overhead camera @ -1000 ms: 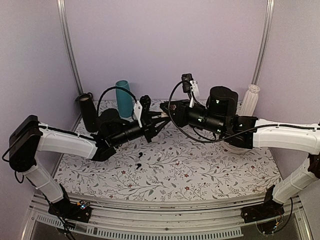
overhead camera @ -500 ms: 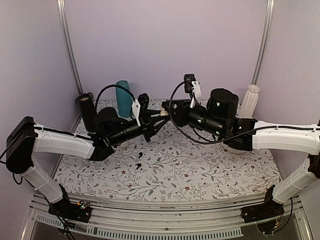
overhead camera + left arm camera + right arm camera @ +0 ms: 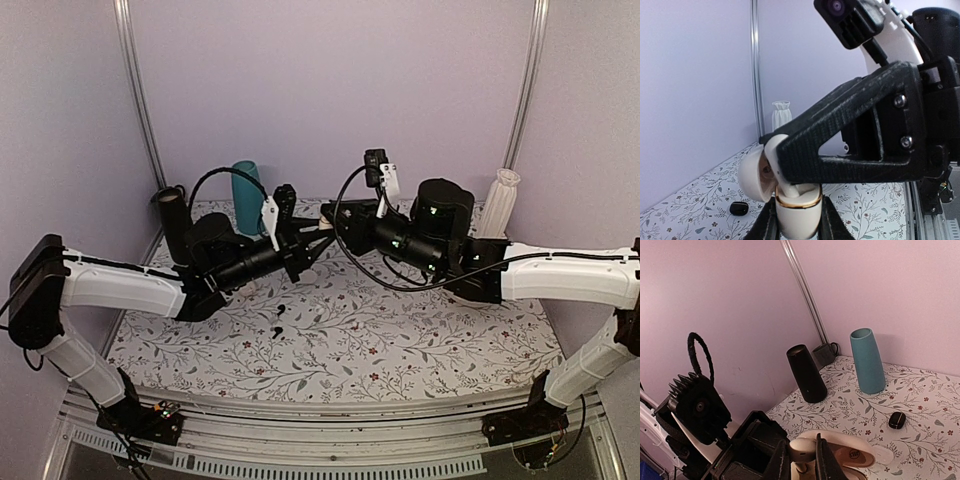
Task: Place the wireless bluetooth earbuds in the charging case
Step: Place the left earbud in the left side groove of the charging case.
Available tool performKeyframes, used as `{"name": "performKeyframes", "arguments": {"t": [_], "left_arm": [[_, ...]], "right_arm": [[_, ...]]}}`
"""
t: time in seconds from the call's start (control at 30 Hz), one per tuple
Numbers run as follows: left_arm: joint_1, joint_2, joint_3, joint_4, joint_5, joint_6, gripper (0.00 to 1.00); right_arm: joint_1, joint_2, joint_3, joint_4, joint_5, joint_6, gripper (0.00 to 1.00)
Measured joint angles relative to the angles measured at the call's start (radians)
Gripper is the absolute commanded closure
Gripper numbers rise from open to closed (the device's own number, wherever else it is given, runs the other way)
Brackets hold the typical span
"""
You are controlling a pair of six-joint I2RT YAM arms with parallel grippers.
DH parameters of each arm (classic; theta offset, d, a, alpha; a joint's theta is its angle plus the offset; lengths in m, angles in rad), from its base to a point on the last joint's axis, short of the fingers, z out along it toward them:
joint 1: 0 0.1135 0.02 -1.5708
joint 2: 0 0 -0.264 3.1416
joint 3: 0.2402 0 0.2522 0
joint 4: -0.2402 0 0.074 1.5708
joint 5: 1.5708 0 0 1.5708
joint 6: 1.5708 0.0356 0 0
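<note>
At 10 to 11 o'clock of the floral-patterned table [image 3: 420, 350], a matte black tapered cylinder [image 3: 178, 228] and a teal tapered tumbler [image 3: 246, 196] stood upright near the back wall, well away from the work.

Towards the middle, the left gripper [image 3: 798, 230] held the glossy white rounded plastic charging case [image 3: 796, 214] above the table. Its fingers were clamped on the lower body, one on each side. The gold-rimmed mouth pointed up, and the hinged lid hung open towards 9 o'clock in the left wrist view. This grip probably served to present the hollows to the other arm and keep the case from sliding.

On the cloth at about 7 o'clock of the case lay a small black pebble-shaped case [image 3: 897, 420], untouched.

From 3 o'clock the right gripper [image 3: 801, 456] reached in, its fingers pinched together on a small white plastic earbud [image 3: 801, 446] right at the case's mouth. The narrow pinch likely left the stem free to enter a hollow. Whether the earbud was seated could not be told, and I could not make out a second earbud.

A white ribbed vase [image 3: 500, 200] stood at the table's 2 o'clock.
</note>
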Motion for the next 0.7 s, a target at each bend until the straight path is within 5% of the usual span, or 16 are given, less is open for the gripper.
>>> {"name": "performKeyframes", "arguments": {"t": [0.7], "left_arm": [[-0.002, -0.011, 0.0, -0.01, -0.019, -0.007, 1.0]], "right_arm": [[0.004, 0.003, -0.007, 0.028, -0.002, -0.021, 0.87]]}}
